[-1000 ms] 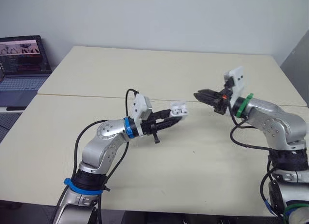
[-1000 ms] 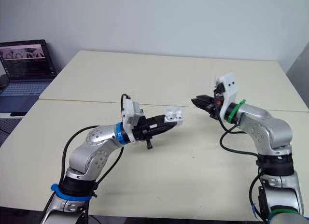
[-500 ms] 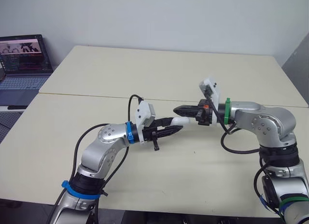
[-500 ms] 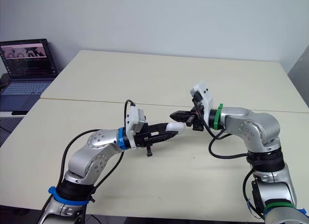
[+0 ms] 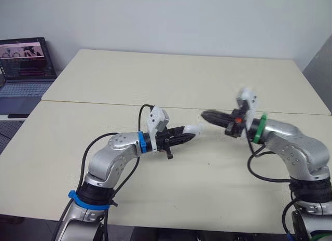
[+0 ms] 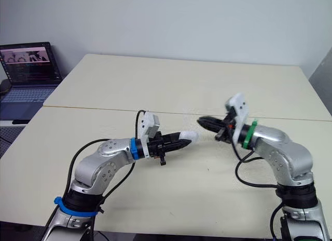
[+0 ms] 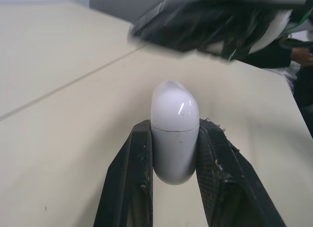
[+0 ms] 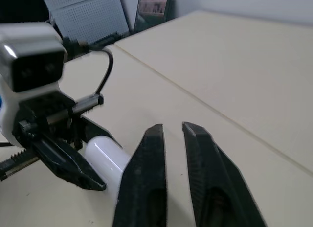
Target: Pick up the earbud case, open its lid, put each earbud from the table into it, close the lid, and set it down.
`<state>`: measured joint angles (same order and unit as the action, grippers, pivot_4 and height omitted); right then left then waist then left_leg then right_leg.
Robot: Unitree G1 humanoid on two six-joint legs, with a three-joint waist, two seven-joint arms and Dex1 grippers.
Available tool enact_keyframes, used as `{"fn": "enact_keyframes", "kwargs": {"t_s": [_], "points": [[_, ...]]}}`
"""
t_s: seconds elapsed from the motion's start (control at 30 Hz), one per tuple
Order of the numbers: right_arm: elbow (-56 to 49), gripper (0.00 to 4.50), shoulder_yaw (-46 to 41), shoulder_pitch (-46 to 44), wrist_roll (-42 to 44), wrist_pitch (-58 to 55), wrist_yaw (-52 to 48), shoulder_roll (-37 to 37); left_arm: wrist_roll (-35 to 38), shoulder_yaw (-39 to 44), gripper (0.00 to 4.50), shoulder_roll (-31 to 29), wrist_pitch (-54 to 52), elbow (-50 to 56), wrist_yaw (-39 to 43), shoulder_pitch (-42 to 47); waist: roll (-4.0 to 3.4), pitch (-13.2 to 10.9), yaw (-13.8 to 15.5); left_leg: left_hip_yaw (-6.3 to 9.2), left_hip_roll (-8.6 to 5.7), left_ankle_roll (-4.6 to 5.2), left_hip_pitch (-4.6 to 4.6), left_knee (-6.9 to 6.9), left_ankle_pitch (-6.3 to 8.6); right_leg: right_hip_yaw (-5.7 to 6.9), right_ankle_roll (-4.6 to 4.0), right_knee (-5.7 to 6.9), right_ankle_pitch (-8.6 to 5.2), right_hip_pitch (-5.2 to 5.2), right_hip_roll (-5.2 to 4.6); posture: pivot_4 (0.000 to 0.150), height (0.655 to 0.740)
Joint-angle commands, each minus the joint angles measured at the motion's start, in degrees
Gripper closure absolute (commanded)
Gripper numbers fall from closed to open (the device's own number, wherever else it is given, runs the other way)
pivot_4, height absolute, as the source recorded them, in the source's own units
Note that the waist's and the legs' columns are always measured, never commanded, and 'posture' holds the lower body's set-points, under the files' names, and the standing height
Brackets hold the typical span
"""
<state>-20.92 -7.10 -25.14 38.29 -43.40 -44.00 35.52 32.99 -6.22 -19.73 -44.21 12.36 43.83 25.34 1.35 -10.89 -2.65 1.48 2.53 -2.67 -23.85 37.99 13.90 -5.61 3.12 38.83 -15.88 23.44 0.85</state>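
A white earbud case (image 7: 173,129) with its lid down is pinched between the two black fingers of my left gripper (image 5: 188,132), held a little above the middle of the table. The seam between lid and body shows just above the fingertips (image 7: 143,134). My right gripper (image 5: 206,116) hovers a short way to the right of the case, pointing at it and apart from it. Its fingers (image 8: 154,139) stand almost together with nothing between them. From the right wrist view the case (image 8: 105,151) lies just beyond those fingers.
The cream table (image 5: 181,69) has a seam running across it behind both grippers. A laptop (image 5: 23,69) with its screen lit sits on a separate surface at the far left. The table's right edge is near my right arm.
A second ago the case lid stood open. My right gripper came in to the case, the lid is now down, and the gripper has drawn back to the right.
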Motion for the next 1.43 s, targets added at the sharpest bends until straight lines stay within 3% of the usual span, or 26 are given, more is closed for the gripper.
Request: {"fn": "enact_keyframes", "kwargs": {"t_s": [0.03, 0.17, 0.27, 0.37, 0.53, 0.7, 0.8, 0.87, 1.03, 1.2, 1.43], "points": [[-6.1, 2.49, 1.3, 8.9, -4.1, 9.2, -10.3, 7.0, 6.8, 4.9, 3.71, 6.6, -12.7, 0.6, -11.0, 0.8, 0.00, 0.0, 0.7, 0.03, 0.00, 0.00, 0.00, -0.02, 0.00, 0.05, 0.01, -0.06, -0.01, -0.03, 0.00, 0.150, 0.7400], [-5.5, 1.10, 2.9, 16.0, -7.9, 16.0, -15.2, 11.1, 10.8, 11.6, 3.71, 14.8, -25.8, -1.6, -22.7, 1.2, 0.02, 0.0, 0.6, -0.02, -0.01, 0.02, 0.04, -0.01, 0.02, -0.04, 0.18, -0.07, -0.11, -0.07, 0.00, 0.150, 0.7400], [-3.1, 0.02, 3.8, 17.3, -9.8, 18.4, -16.0, 11.3, 9.5, 13.2, 3.71, 17.8, -31.1, -3.5, -28.2, 1.1, 0.03, 0.0, 0.3, -0.03, -0.01, 0.01, 0.16, 0.04, 0.00, -0.08, 0.19, 0.05, -0.11, -0.10, 0.02, 0.150, 0.7400], [-0.6, 0.02, 4.5, 15.7, -11.0, 19.4, -15.1, 9.9, 7.9, 14.6, 3.71, 19.2, -33.6, -5.9, -32.0, 1.0, 0.03, 0.0, 0.1, -0.01, -0.01, 0.03, 0.46, 0.03, -0.05, -0.12, 0.19, 0.11, -0.11, -0.29, 0.08, 0.150, 0.7400], [2.4, 0.00, 4.4, 12.8, -11.3, 19.6, -13.7, 8.0, 7.9, 16.9, 2.20, 16.3, -36.8, -4.1, -33.3, 0.7, 0.03, 0.0, -0.5, -0.02, -0.09, 0.02, 0.95, -0.02, -0.05, -0.28, 0.17, 0.11, -0.10, -0.73, 0.10, 0.150, 0.7400], [6.3, 0.00, 4.7, 11.4, -12.5, 21.7, -14.7, 7.9, 9.2, 20.2, 0.66, 8.7, -41.4, -0.1, -31.8, -0.7, 0.03, 0.0, -1.1, -0.01, -0.04, 0.01, 1.03, -0.10, -0.05, -0.26, 0.15, 0.06, -0.11, -0.80, 0.12, 0.150, 0.7400], [10.9, 0.00, 5.2, 9.6, -13.8, 24.3, -16.3, 8.0, 9.9, 21.6, 0.03, 2.3, -42.3, 0.8, -29.2, -1.0, 0.03, 0.0, -1.7, -0.02, -0.02, 0.01, 1.10, -0.09, -0.05, -0.27, 0.15, 0.09, -0.11, -0.81, 0.13, 0.150, 0.7400], [13.7, 0.00, 5.4, 8.0, -14.2, 25.9, -17.8, 8.4, 9.2, 19.5, 0.03, -5.6, -37.1, 2.1, -23.6, -1.4, 0.06, 0.0, -2.3, -0.03, -0.02, 0.01, 1.19, -0.08, -0.05, -0.28, 0.15, 0.12, -0.11, -0.89, 0.13, 0.150, 0.7400], [12.8, 0.00, 4.4, 6.7, -10.8, 22.0, -20.6, 9.6, -6.0, 10.4, 0.03, -21.9, 6.7, -1.2, 2.3, -3.1, 0.12, -0.1, -2.0, 0.00, -0.01, -0.02, 1.12, -0.17, -0.05, -0.25, -0.11, 0.10, -0.18, -0.76, 0.14, 0.150, 0.7400], [8.9, 0.00, 3.5, 8.3, -8.6, 18.8, -20.6, 10.5, -14.9, 10.9, 0.03, -22.3, 29.5, -14.5, 4.2, -1.1, 0.10, -0.1, -0.3, -0.08, -0.08, -0.16, 0.87, -0.19, 0.09, -0.23, -0.33, -0.18, -0.16, -0.71, -0.03, 0.150, 0.7400], [7.3, 0.00, 3.6, 8.4, -8.5, 17.2, -18.8, 9.7, -16.1, 9.7, 0.03, -19.2, 32.9, -15.0, 5.6, -2.0, 0.10, -0.1, 0.8, 0.02, -0.07, -0.17, 0.03, -0.06, 0.14, -0.12, -0.28, -0.03, -0.12, 0.08, -0.03, 0.150, 0.7400]]}}
